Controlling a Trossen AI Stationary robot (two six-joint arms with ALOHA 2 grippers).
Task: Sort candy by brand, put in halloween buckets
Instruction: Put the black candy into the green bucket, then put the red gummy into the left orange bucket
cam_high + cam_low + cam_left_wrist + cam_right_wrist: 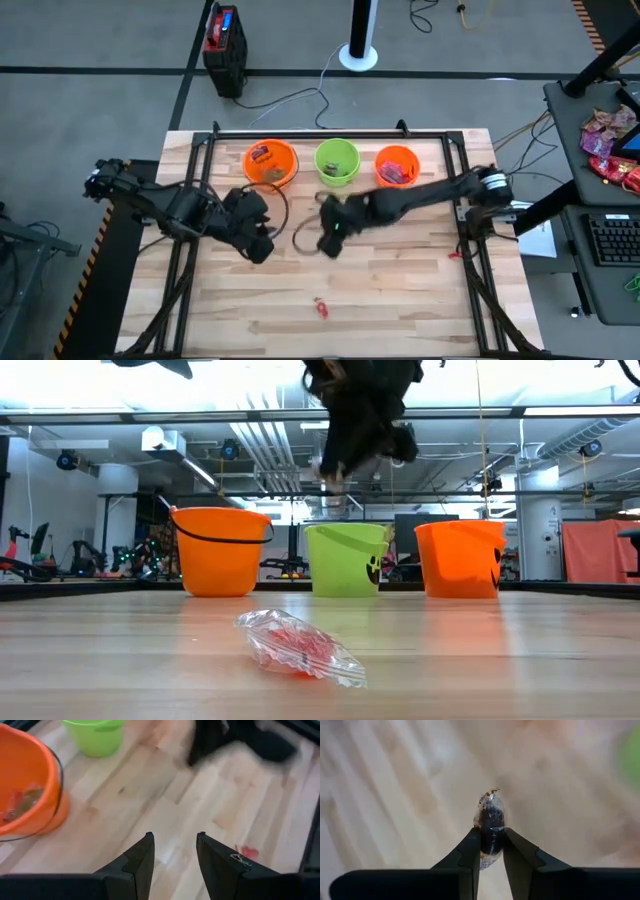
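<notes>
My right gripper [491, 837] is shut on a small dark-brown wrapped candy [491, 817]. In the high view it [330, 240] hovers over mid-table, in front of the lime green bucket [337, 160]. Orange buckets stand on the table to either side [270, 162] [397, 165], both with candy inside. My left gripper [175, 855] is open and empty, hovering above bare wood near the left orange bucket [25, 795]. A clear packet with red sweets [300, 645] lies flat near the table's near edge [322, 307]. My right gripper pinches the brown wrapped candy between its two fingertips [472, 845], on the piece's lower half [491, 832]. The upper end with its twisted wrapper tip [492, 792] sticks out past the fingers. The candy is lifted clear of the table.
A small red bit [452, 255] lies near the table's right rail. A black frame [300, 133] runs along the table's far edge behind the buckets. Bare wood stretches between the buckets and the red packet. A heap of packets [612, 140] sits on a side desk off the table.
</notes>
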